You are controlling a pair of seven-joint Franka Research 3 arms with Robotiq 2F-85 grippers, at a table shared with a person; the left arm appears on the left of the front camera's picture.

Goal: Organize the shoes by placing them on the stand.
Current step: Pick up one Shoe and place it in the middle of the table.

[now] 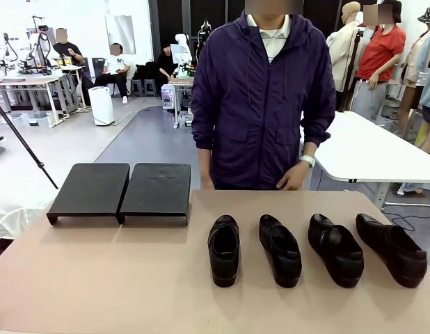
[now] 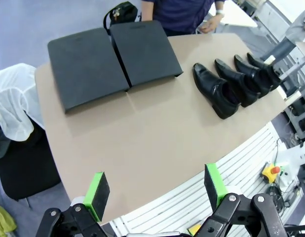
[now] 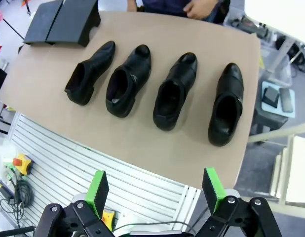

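- Looking across the table [image 1: 97, 278], we find the four shoes [image 1: 280, 250] in a row on its right half, heels and openings toward us and toes toward the person. None is on the stand yet.
- The stand [image 1: 157, 189] sits at the far left as two flat black sections side by side, bare on top. The leftmost shoe lies near it and the rightmost well apart.
- Our left gripper [image 2: 156, 190] hangs high over the near edge on the stand's side, green pads wide apart, nothing between them.
- Our right gripper [image 3: 154, 189] hangs high on the shoes' side, pads likewise spread and empty. We judge it the better placed for a first pick.
- We judge that the heels facing us offer the openings as grasping spots.
- The person's hand [image 1: 295, 177] rests at the far edge, clear of the row.
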